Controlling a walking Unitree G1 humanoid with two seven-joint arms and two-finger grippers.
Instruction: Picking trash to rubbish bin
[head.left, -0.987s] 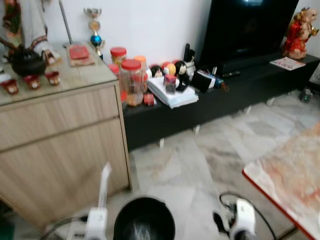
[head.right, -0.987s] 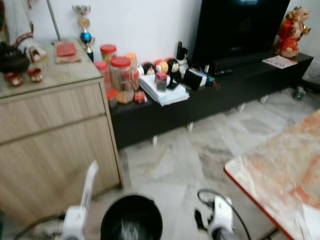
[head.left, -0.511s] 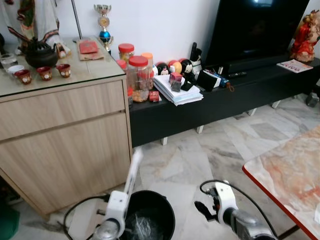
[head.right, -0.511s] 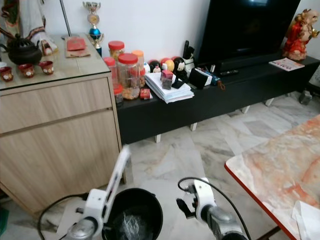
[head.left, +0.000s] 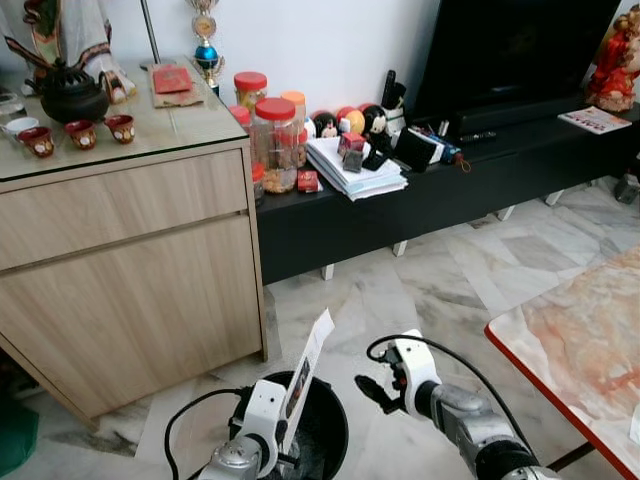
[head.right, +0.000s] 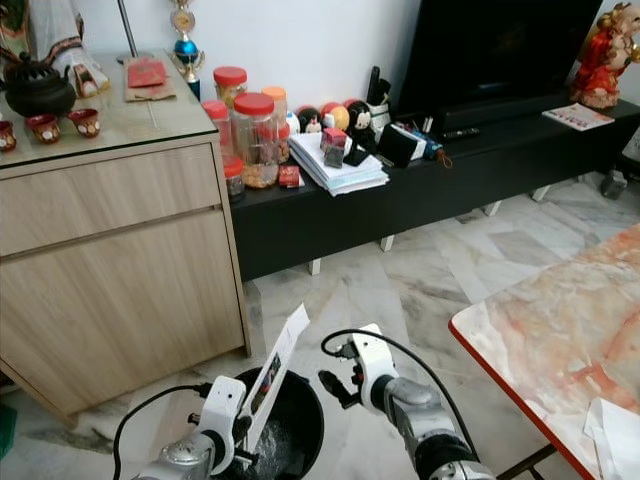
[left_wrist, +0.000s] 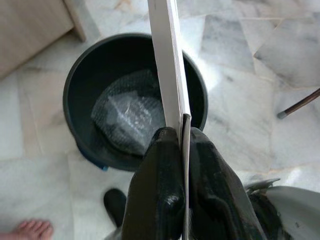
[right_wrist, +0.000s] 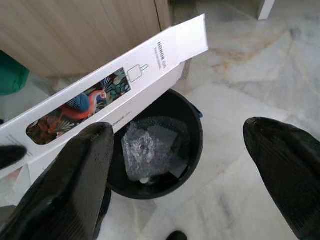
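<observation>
White flat phone box (right_wrist: 107, 95) pinched in left gripper (left_wrist: 180, 145), now raised over black rubbish bin (left_wrist: 90, 75); right gripper (right_wrist: 185, 165) spread, empty. Drop looks imminent.

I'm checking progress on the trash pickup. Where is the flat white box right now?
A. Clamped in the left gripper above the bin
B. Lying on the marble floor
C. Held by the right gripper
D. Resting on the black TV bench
A: the left gripper is shut on the flat white box, held over the black bin; the right gripper is open beside it.
</observation>
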